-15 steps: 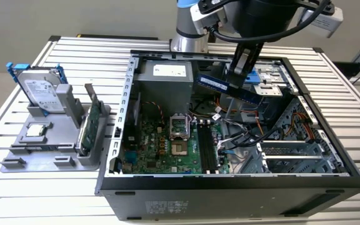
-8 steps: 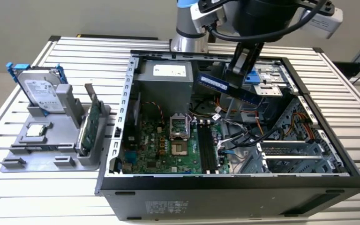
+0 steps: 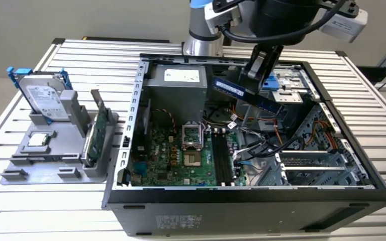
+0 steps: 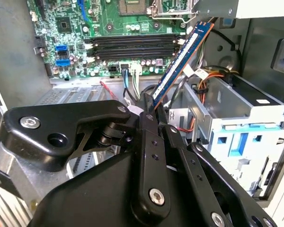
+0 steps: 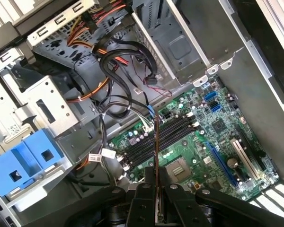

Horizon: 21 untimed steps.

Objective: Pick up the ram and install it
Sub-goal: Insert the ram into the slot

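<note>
My gripper (image 3: 253,80) hangs over the open computer case (image 3: 136,125), shut on the ram (image 3: 247,95), a long thin stick with dark chips. The stick is tilted, its lower end pointing away from the motherboard (image 3: 173,155). In the second wrist view the ram (image 4: 180,59) sticks out from the black fingers (image 4: 149,124) toward the row of black memory slots (image 4: 132,45). The first wrist view shows the ram (image 5: 156,151) edge-on, above the memory slots (image 5: 168,137), clamped at the gripper (image 5: 156,191). It is clear of the slots and not touching the board.
A grey holder (image 3: 18,173) at the exterior view's left carries a silver hard drive (image 3: 45,95), a green expansion card (image 3: 96,138) and a processor (image 3: 38,139). Inside the case lie loose cables (image 5: 118,61), a drive cage (image 4: 227,109) and a blue bracket (image 5: 23,163).
</note>
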{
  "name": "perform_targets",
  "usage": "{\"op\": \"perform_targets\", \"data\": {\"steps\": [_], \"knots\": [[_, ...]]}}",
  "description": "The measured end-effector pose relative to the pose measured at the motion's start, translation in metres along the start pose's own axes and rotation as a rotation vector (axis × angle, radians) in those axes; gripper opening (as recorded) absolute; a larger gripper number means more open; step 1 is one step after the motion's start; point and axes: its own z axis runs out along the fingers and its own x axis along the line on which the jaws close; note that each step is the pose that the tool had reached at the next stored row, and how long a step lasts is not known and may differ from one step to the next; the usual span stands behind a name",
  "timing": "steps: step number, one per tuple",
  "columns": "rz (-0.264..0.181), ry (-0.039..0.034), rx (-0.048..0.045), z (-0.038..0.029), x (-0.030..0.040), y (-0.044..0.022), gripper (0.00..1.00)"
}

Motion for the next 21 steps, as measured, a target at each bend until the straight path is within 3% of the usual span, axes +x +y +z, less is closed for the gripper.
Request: {"op": "perform_targets", "data": {"steps": [21], "knots": [[0.127,0.0012,0.0009,0.0,0.0,0.0,0.0]]}}
